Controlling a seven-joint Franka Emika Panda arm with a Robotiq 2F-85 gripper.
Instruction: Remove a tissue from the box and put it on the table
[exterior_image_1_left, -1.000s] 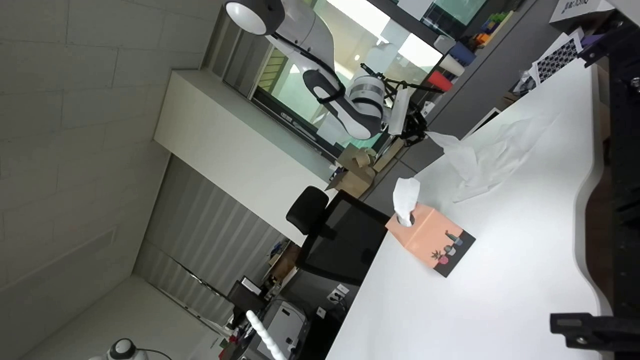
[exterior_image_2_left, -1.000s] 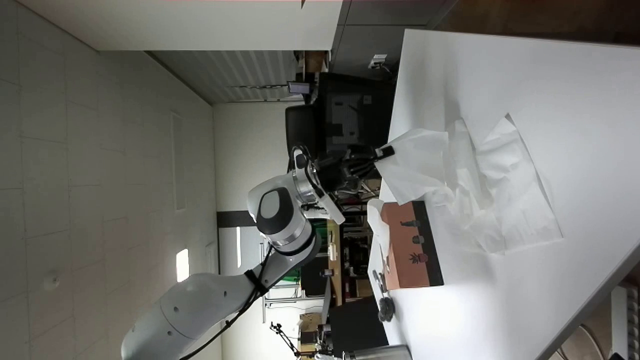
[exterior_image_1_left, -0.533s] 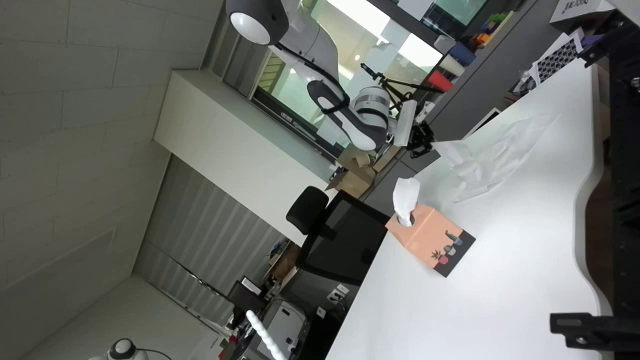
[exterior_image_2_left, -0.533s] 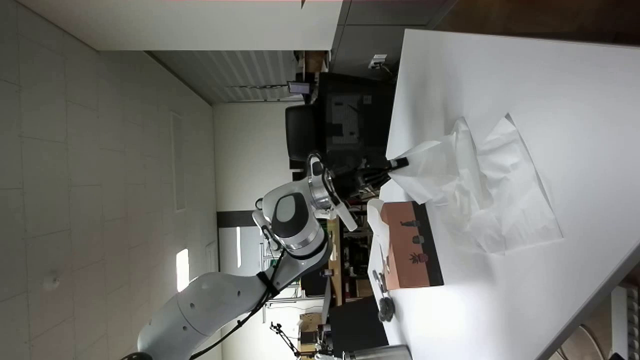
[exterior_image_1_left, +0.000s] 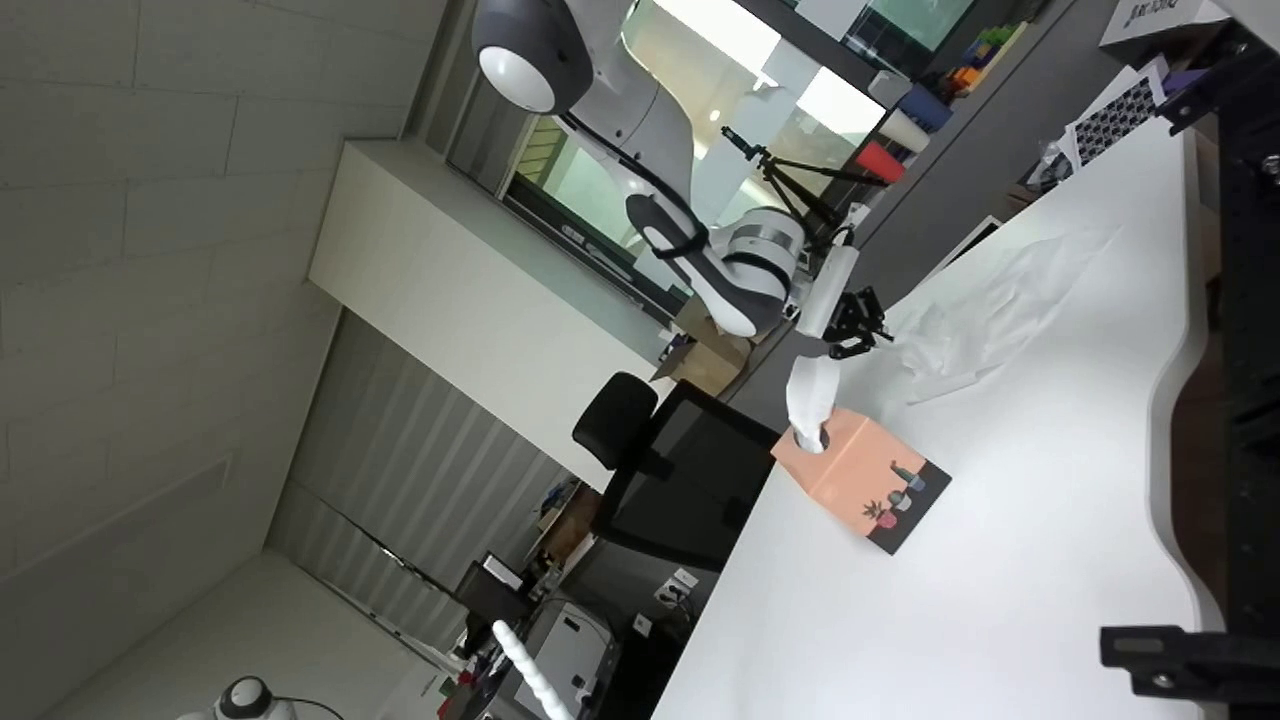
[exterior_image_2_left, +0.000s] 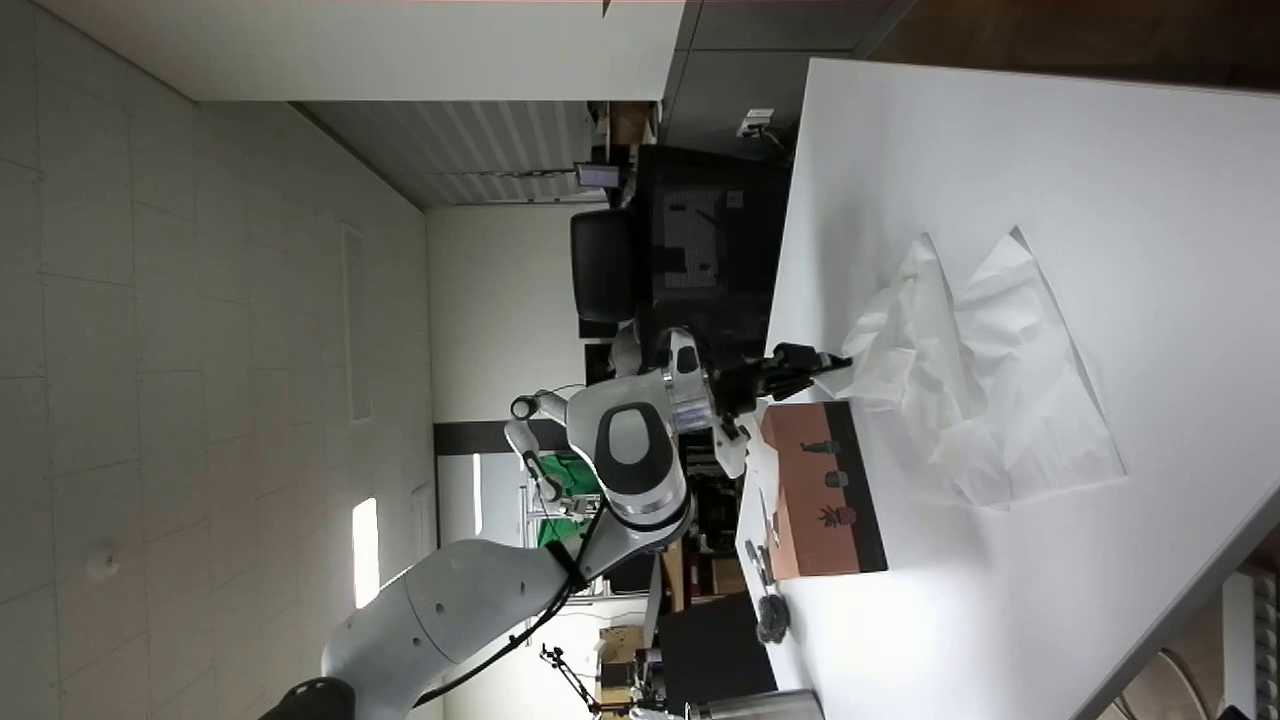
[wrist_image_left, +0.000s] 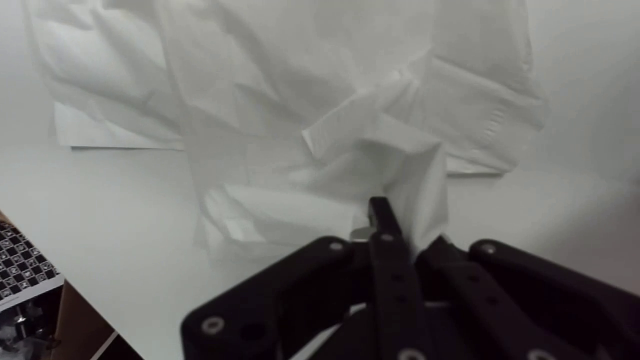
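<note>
"Above the desk (exterior_image_2_left: 1000, 150), is the gripper (wrist_image_left: 411, 223) holding anything?"

"Yes, it's narrow, pinching a fold of white tissue (wrist_image_left: 402, 157); the rest lies creased over the desk, just beside the salmon-pink box (exterior_image_1_left: 860, 472)."

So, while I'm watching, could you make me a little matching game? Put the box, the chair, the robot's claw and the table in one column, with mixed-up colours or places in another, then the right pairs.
Things:
1. box
2. chair
3. gripper (the claw)
4. table

Descriptions:
A. right at the crumpled tissue
B. salmon-pink and dark grey
C. broad, smooth and white
D. black, beyond the table's edge

Pairs: 1-B, 2-D, 3-A, 4-C
</note>
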